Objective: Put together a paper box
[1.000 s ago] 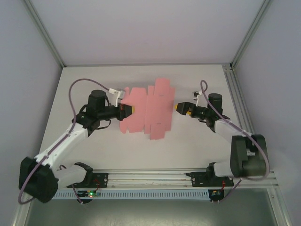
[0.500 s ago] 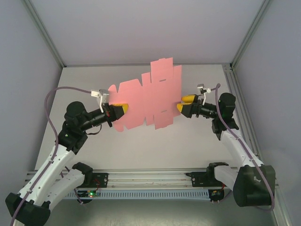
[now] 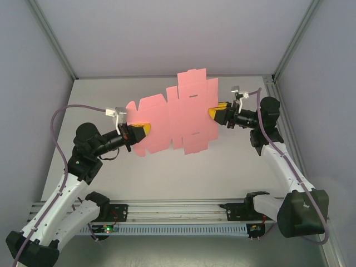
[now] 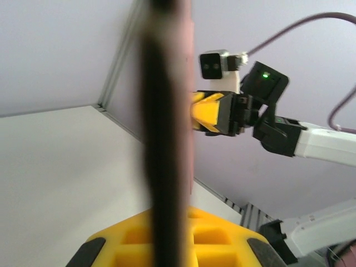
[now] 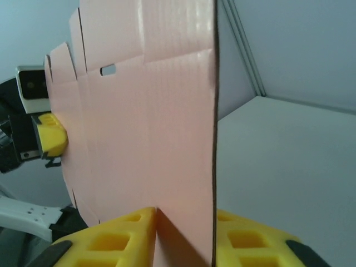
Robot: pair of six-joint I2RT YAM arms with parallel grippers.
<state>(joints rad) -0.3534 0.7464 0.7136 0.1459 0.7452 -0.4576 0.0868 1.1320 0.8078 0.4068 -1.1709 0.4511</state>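
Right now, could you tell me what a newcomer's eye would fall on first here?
The pink paper box, a flat die-cut sheet, hangs upright above the white table, mid-scene. The left gripper pinches its left edge, the right gripper is closing on its right edge, with yellow fingers.

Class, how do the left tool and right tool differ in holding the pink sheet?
The left tool grips the pink sheet by its left edge; the right tool is still closing on its right edge. The left tool points right, the right tool left. Both are yellow, but only the left is shut on it.
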